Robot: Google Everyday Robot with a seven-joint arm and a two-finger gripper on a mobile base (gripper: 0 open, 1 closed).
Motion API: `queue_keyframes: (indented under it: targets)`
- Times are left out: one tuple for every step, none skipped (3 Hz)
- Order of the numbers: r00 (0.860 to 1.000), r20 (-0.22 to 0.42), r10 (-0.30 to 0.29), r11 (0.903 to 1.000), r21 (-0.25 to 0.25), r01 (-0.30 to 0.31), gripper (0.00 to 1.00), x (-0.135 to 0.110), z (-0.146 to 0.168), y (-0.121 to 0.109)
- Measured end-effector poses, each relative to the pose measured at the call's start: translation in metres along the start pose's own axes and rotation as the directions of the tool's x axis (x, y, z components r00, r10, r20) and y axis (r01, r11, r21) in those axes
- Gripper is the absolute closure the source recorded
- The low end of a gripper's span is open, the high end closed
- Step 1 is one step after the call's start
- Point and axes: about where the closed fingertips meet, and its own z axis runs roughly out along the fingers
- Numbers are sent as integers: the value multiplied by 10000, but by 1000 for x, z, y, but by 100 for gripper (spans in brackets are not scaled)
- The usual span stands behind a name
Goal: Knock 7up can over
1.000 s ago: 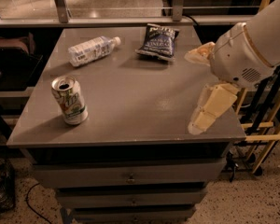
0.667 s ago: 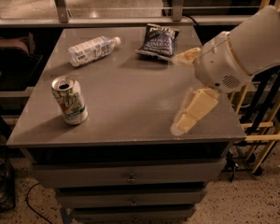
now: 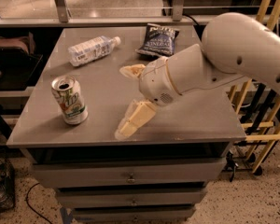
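Note:
The 7up can (image 3: 69, 100) stands upright near the front left of the grey table (image 3: 98, 85), white and green with a silver open top. My gripper (image 3: 125, 101) is to its right, above the table's front middle, with its cream fingers spread wide: one fingertip (image 3: 126, 129) near the front edge, the other (image 3: 130, 70) farther back. It holds nothing. A gap of bare table lies between the can and the near finger.
A clear plastic water bottle (image 3: 91, 50) lies on its side at the back left. A dark blue chip bag (image 3: 158, 39) lies at the back middle. Drawers (image 3: 130, 177) sit under the table. Wooden bars (image 3: 266, 87) stand to the right.
My arm and gripper have swung left across the table, from the right edge to the front middle, closer to the can. The can, bottle and bag have not moved.

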Motion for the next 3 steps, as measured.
queue_keyframes:
  targets:
    - [9911, 1328, -15, 10000, -56, 23, 0, -12, 32, 1]
    - [9700, 2431, 22, 10000, -9, -20, 0, -23, 53, -1]
    - [9524, 3046, 88, 9999, -77, -68, 0, -27, 77, -6]
